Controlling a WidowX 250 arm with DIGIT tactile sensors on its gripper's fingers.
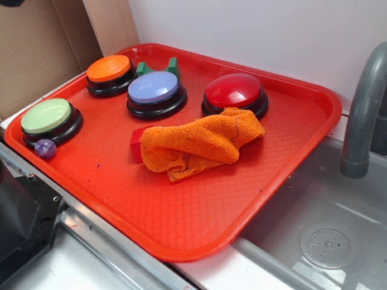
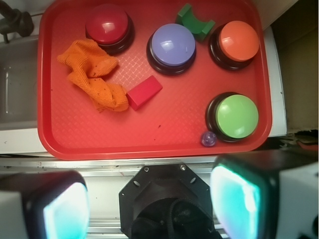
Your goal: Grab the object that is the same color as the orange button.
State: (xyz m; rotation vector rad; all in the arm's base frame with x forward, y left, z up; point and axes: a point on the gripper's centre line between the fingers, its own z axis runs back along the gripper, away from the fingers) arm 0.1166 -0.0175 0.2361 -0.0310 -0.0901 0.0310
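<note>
**End effector hangs wide open off the near edge of the tray, orange rag lying untouched**

The wrist view looks straight down on the red tray [image 2: 60, 139], and here the end effector [image 2: 149, 199] shows its two pale fingers [image 2: 234, 199] spread wide at the bottom of the picture, nothing between them, out past the tray's near rim. The exterior view gives no clear sight of it.

The orange rag [image 2: 92, 74] lies crumpled on the tray, one end touching the base of the red button [image 2: 107, 25]. From above, the red block [image 2: 144, 92] lies plainly just beside the rag; in the exterior view the rag [image 1: 193, 145] covers most of that block [image 1: 136, 144], leaving only a corner.

The orange button [image 1: 109, 69] sits at the tray's far left corner in the exterior view, well apart from the rag, with the purple button [image 1: 156, 89] between them and a green block [image 1: 158, 67] just behind. The pale green button [image 1: 47, 116] stands by the left rim, a small purple ball [image 1: 45, 147] touching its base.

Both views show the grey faucet, but only the exterior view shows the sink drain [image 1: 329, 243] to the right.

No writing or brand can be read anywhere.
</note>
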